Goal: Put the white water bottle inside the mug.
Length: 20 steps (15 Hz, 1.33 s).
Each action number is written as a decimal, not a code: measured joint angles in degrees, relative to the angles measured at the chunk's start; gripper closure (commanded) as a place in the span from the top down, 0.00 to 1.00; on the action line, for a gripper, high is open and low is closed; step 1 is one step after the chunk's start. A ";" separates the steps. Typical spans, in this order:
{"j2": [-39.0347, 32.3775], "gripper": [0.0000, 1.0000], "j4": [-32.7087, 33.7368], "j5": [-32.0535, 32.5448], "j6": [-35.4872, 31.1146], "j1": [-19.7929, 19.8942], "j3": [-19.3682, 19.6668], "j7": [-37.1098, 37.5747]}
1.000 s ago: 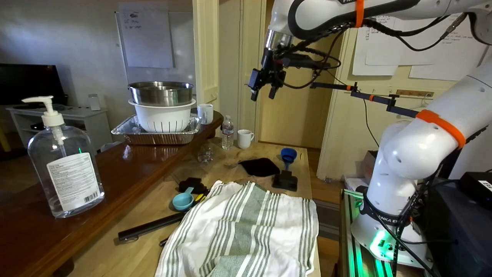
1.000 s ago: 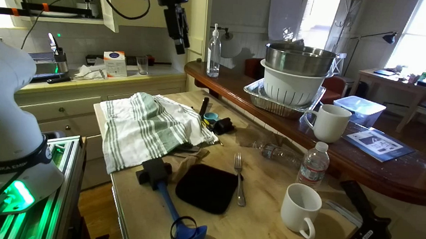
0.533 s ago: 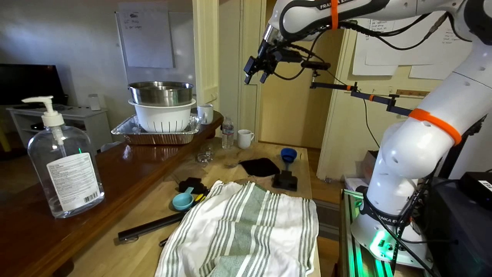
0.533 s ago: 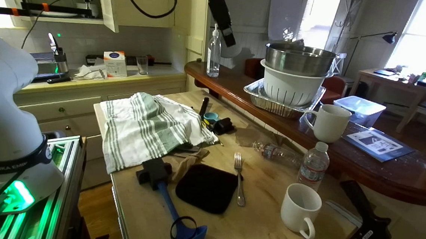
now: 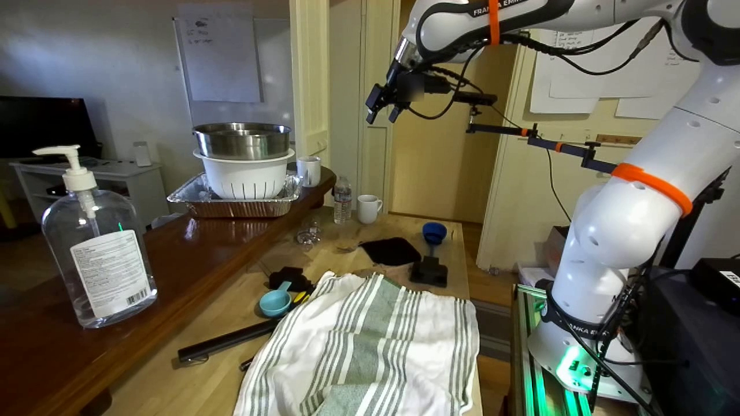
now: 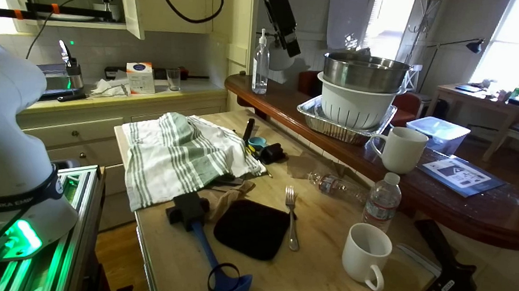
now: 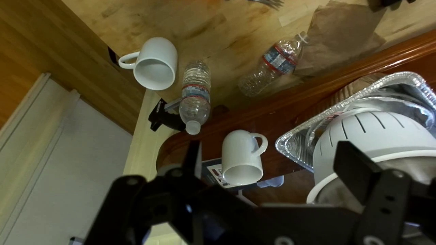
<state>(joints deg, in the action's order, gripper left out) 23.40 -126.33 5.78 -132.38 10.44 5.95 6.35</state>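
Two mugs [image 7: 160,51], two water bottles [image 7: 196,93], one gripper [image 7: 270,154]

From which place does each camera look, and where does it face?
Exterior view: by the striped towel, facing the lower mug; the arm and pincer show.
Exterior view: near the lower mug, facing the kitchen drawers; pincer and part of the arm show.
Wrist view: on the arm, tilted down toward the upright water bottle; pincer shows.
Both exterior views share the striped towel and lower mug.
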 measured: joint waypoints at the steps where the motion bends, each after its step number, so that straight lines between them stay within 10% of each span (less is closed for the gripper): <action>1: 0.00 1.00 0.00 0.00 0.00 0.00 0.01 0.00; 10: -5.65 1.00 3.51 -5.52 0.00 -0.77 3.20 -3.46; 20: -26.10 1.00 21.84 -25.50 4.69 -0.15 9.34 -28.69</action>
<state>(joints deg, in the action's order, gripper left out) -2.70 -104.49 -19.72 -127.69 10.29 15.29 -22.34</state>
